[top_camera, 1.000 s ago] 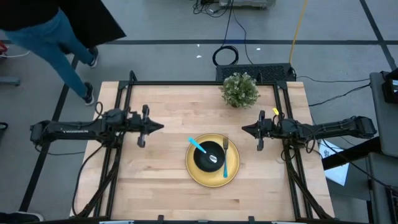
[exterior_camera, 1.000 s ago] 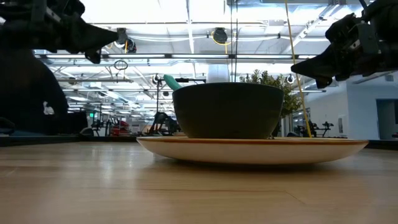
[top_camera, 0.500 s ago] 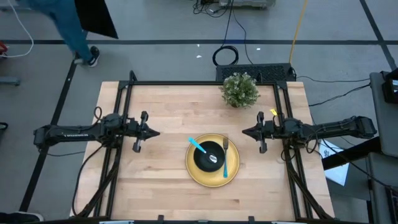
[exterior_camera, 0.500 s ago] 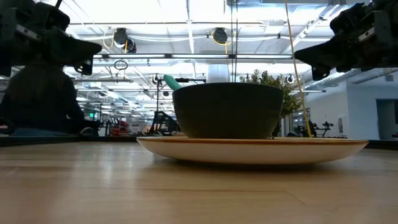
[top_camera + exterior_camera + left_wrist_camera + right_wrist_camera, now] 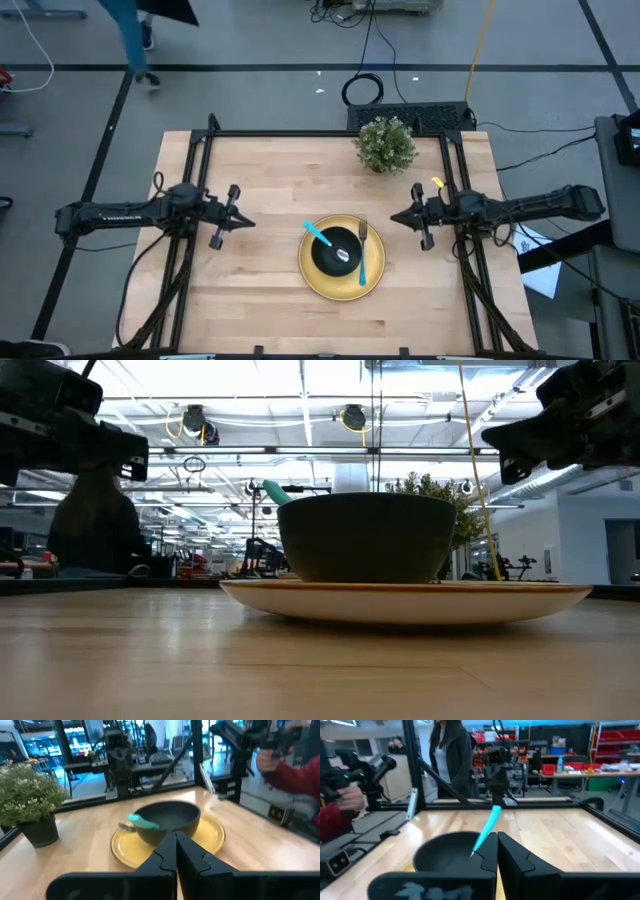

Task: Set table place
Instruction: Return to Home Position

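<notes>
A round yellow plate (image 5: 375, 285) lies on the table (image 5: 270, 170) just right of centre, and a black bowl (image 5: 335, 250) stands on it. A spoon leans in the bowl, its turquoise handle (image 5: 317, 234) sticking out over the far-left rim. On the plate's right part lies a fork (image 5: 362, 255), tines toward the far edge. My left gripper (image 5: 248, 222) hovers shut to the left of the plate, pointing level at it. My right gripper (image 5: 393, 217) hovers shut to the right of the plate, facing the left one. Neither holds anything.
A small green potted plant (image 5: 386, 145) stands at the table's far edge, beyond the plate. Black frame rails (image 5: 200, 170) run along the left and right sides under the arms. A person's legs (image 5: 128, 35) show on the floor past the far left corner.
My left gripper has drawn back toward the table's left edge and a little toward the near edge, sinking and rolling somewhat. My right gripper has turned a little in place. The person has walked away past the far left corner.
</notes>
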